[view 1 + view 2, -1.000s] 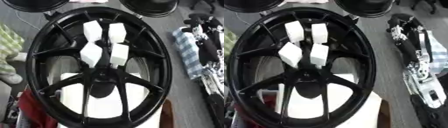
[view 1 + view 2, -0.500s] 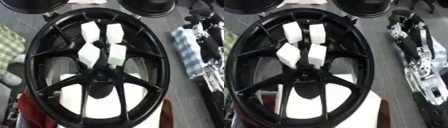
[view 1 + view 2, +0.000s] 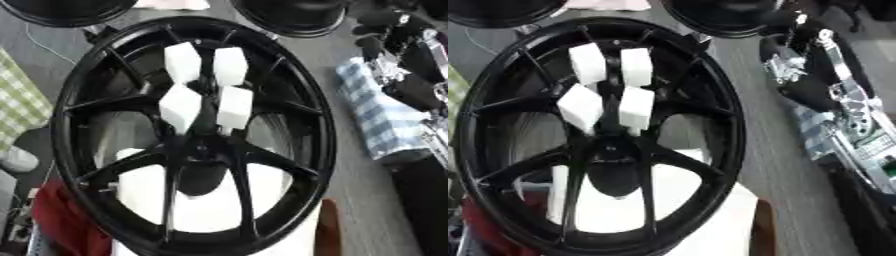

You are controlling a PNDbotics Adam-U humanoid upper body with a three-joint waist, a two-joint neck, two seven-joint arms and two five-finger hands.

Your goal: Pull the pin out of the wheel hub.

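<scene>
Across the middle of both views lies a large black wheel hub, its rim filling most of the picture; black spokes fan out from a dark centre, and the gaps between them act as open compartments. Four white blocks sit wedged in the upper gaps, two above and two below, close together round one spoke; whether any of these is the pin cannot be told, and no separate pin can be made out. Through the lower gaps a white surface shows beneath the wheel; a red cloth lies at the lower left edge; a green checked cloth lies at the left. Beyond the top edge of the wheel stand two more black round objects. At the right, the robot's right arm, black with silver parts, runs down beside the rim, apart from it; a blue checked cloth lies under it. Whether that hand is released or clenched cannot be told; the left hand does not show.
</scene>
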